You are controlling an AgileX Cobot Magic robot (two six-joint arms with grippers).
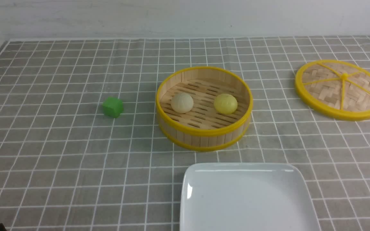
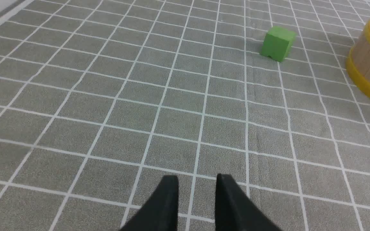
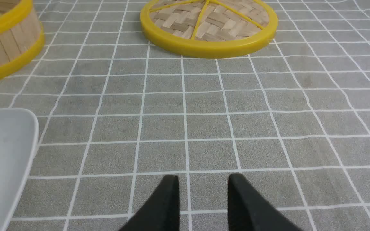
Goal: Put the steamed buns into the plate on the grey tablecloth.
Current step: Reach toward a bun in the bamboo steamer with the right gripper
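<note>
Left gripper [image 2: 197, 183] is parted and empty, only its black tips in shot. Right gripper [image 3: 203, 182] is the same (both over bare cloth [image 1: 59, 160]). Cream bun [image 1: 182, 102] and yellow bun [image 1: 225, 104] sit apart in the steamer [image 1: 204, 136]. The plate [image 1: 246, 199] is at its 6 o'clock, near edge cut off. Cube [image 1: 112, 107] at 9, lid [image 1: 340, 89] at 2.

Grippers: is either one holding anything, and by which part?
Nothing is held. The left gripper and right gripper are open over the grey tablecloth; the cream bun and yellow bun sit in the steamer basket.
</note>
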